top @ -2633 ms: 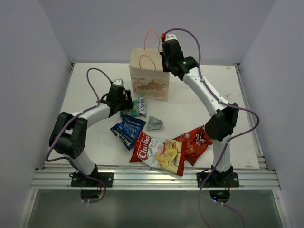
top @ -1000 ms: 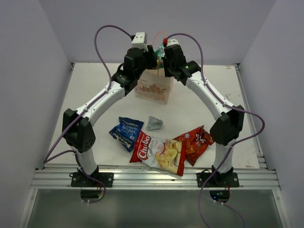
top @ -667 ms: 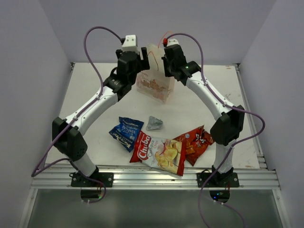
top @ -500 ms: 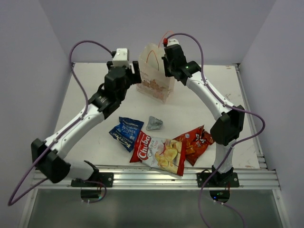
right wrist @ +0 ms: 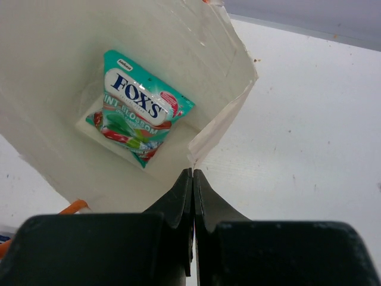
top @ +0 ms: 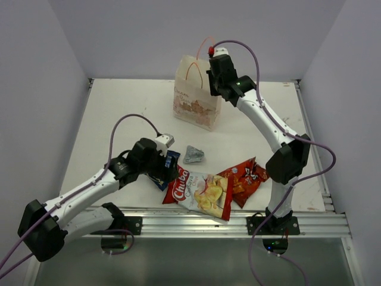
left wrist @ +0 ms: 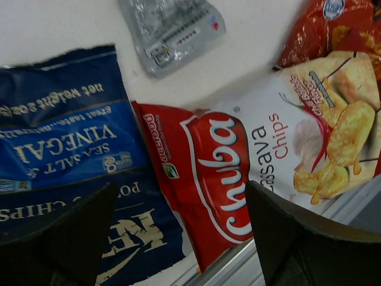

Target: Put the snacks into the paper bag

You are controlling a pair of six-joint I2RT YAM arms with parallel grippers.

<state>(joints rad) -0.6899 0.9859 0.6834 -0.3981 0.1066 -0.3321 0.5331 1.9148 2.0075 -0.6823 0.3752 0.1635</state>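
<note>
The paper bag point(top: 196, 98) stands upright at the back of the table. My right gripper point(top: 214, 76) is shut on its right rim point(right wrist: 193, 173) and holds the mouth open. The green-white packet point(right wrist: 140, 107) lies inside on the bag's bottom. My left gripper point(top: 168, 164) is open and empty, low over the near table. Its jaws point(left wrist: 180, 196) straddle the edge where the blue packet point(left wrist: 65, 155) meets the Chuba bag point(left wrist: 250, 161). The silver foil packet point(top: 193, 154) and the red-orange bag point(top: 244, 179) lie flat nearby.
The aluminium rail point(top: 196, 221) runs along the table's front edge, just below the Chuba bag. An orange cord handle point(right wrist: 74, 207) hangs at the bag's rim. Grey walls close in the left, back and right sides.
The left arm carried the green-white packet up to the bag's mouth, let it go inside, then swung back down to the blue packet. The right gripper kept its hold on the rim.
</note>
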